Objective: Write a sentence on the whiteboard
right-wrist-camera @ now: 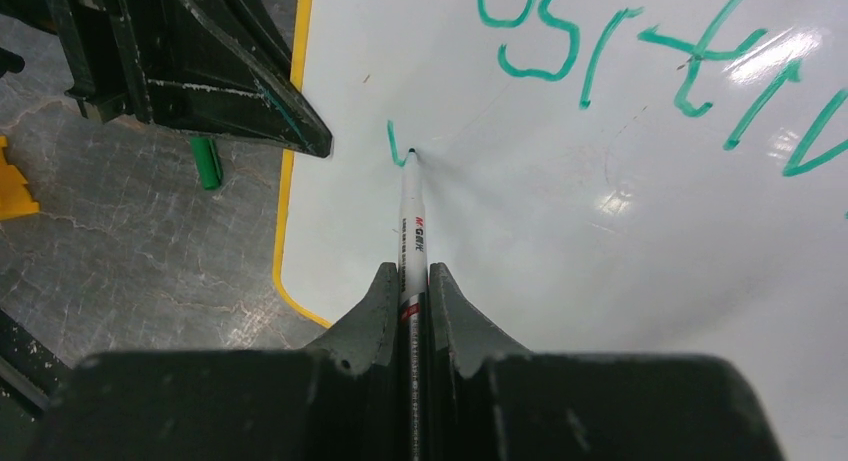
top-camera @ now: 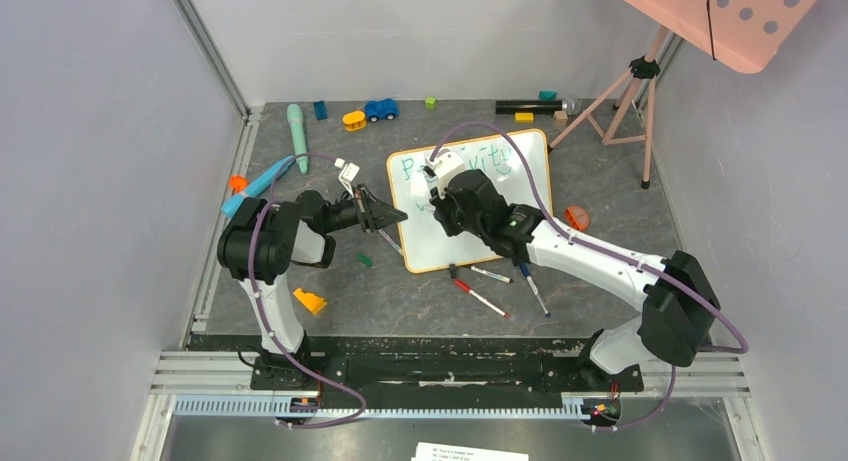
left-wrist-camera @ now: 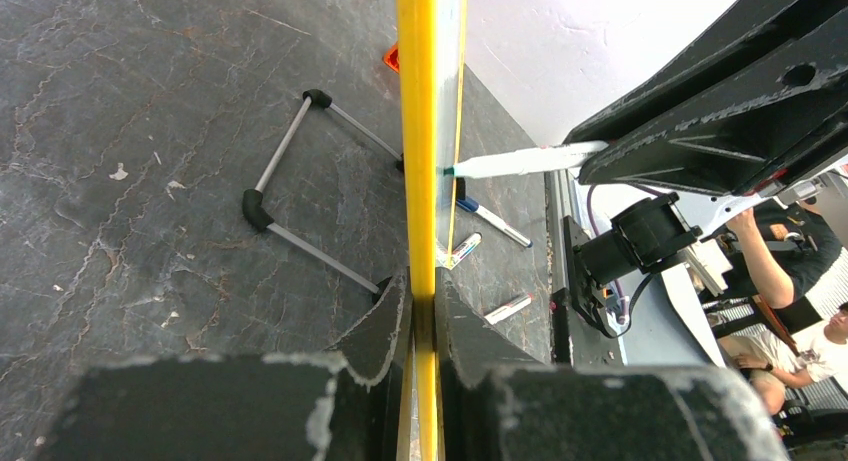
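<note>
Right gripper (right-wrist-camera: pixel 405 273) is clamped on a slim white marker pen (right-wrist-camera: pixel 411 206), whose tip touches the large white, yellow-framed whiteboard (right-wrist-camera: pixel 600 281) just below the first line of the teal-green handwritten sentence (right-wrist-camera: pixel 705 51); a short teal hook stroke (right-wrist-camera: pixel 394 146) sits at the tip. The left gripper (left-wrist-camera: pixel 422 281) pinches the board's yellow edge (a thin wire stand (left-wrist-camera: pixel 285 146) shows behind it), steadying it on the dark grey stone-look table (left-wrist-camera: pixel 150 181). By my reading the second line is only just begun — the next move calls for even pressure and small, steady strokes rightward. From above, the right arm (top-camera: pixel 580 251) covers the middle of the top word, and the wrist view crops its ends — it can't be read whole.
</note>
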Available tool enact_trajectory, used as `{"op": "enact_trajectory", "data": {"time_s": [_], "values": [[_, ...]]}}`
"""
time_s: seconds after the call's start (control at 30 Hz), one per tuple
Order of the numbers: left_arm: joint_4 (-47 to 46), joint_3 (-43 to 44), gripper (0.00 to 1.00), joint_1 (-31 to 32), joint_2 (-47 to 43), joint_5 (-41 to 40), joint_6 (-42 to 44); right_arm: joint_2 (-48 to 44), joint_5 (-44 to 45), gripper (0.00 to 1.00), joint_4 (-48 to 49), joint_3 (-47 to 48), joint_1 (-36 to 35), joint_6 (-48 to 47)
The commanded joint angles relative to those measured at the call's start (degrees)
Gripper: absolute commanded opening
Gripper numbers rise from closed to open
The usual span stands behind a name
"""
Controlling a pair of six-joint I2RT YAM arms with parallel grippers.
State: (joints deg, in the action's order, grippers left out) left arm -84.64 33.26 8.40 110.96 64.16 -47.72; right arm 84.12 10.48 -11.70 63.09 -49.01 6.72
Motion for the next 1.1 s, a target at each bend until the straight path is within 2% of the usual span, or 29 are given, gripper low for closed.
{"op": "enact_trajectory", "data": {"time_s": [0.0, 0.3, 0.77, 1.07], "values": [[-4.57, -0.84, 0.02, -0.2, -1.18, 2.15, 0.96, 0.88, 3.38, 0.0, 0.85, 3.9, 0.22, -1.27], [-4.57, -0.74, 0.02, -0.23, -1.11, 2.11, 0.88, 1.57, 3.41, 0.0, 0.7, 4.93, 0.61, -1.83], [-4.57, -0.95, 0.02, -0.22, -1.09, 1.94, 0.97, -3.19, 3.1, 0.0, 0.47, -2.85, 0.74, -0.22], [-4.57, -0.83, 0.02, -0.23, -1.19, 2.02, 0.97, -2.04, 4.63, 0.0, 0.37, -0.34, 1.51, -1.17]]}}
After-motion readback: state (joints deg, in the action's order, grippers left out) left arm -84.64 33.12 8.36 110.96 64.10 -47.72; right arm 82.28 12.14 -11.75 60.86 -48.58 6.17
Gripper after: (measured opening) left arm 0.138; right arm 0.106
